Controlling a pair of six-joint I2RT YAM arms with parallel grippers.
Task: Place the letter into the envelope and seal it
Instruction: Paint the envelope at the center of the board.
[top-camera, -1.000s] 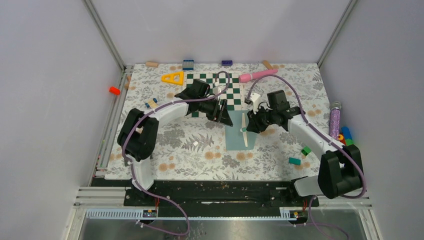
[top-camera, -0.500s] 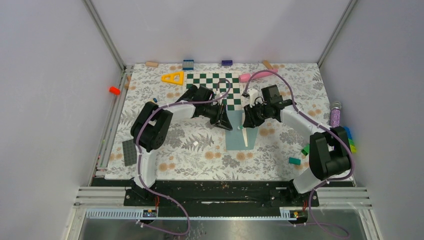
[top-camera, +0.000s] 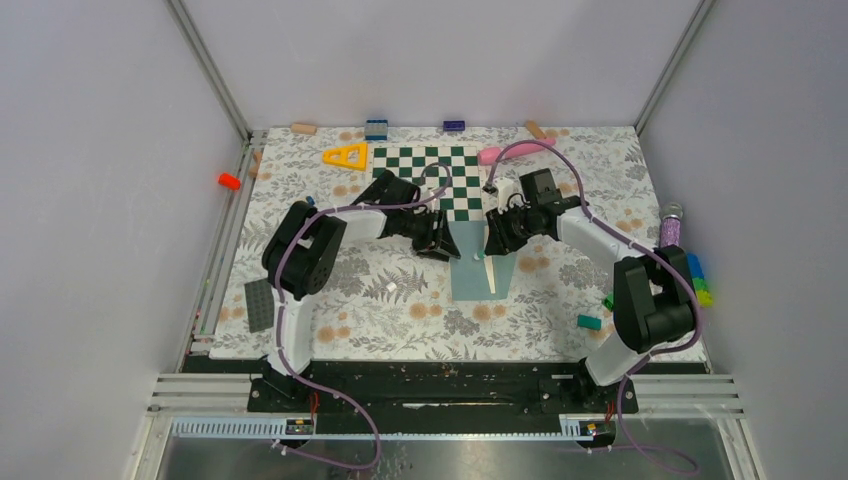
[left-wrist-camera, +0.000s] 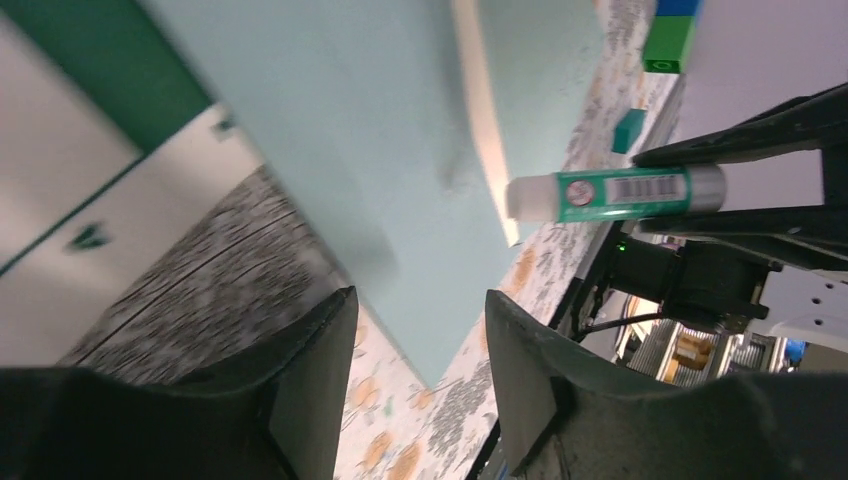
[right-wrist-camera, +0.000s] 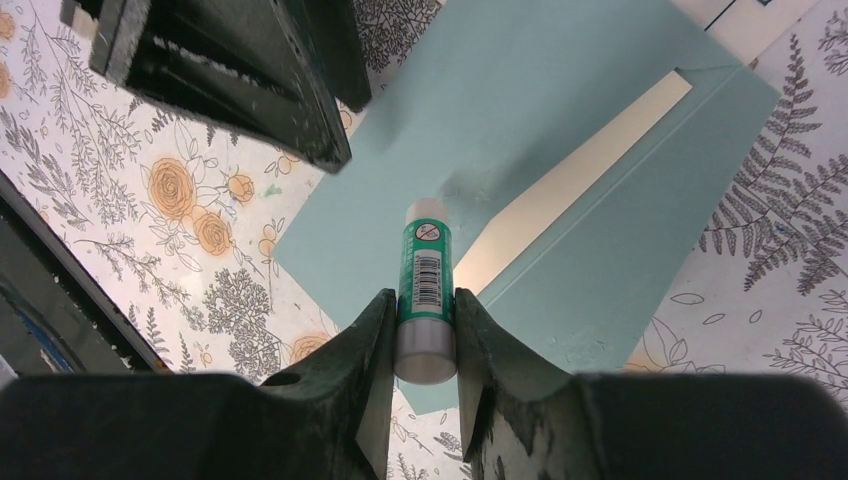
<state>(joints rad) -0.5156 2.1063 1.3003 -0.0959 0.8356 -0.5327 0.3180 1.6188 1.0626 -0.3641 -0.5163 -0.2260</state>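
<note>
The teal envelope lies flat mid-table, its flap open towards the right. A cream strip of the letter shows along the pocket's edge, also in the right wrist view and the left wrist view. My right gripper is shut on a green glue stick, whose white tip points at the pocket, left of the cream strip. My left gripper hovers low by the envelope's left edge, open, with nothing between its fingers. In the top view the grippers face each other, left and right.
A dark grey baseplate lies at the left edge of the mat. A yellow triangle and a pink piece sit near the board. A purple glitter tube and small bricks are at the right.
Both arms have drawn in and dropped lower over the envelope's left edge and middle. The left arm's elbow has swung away, uncovering the grey baseplate. The glue stick stays gripped.
</note>
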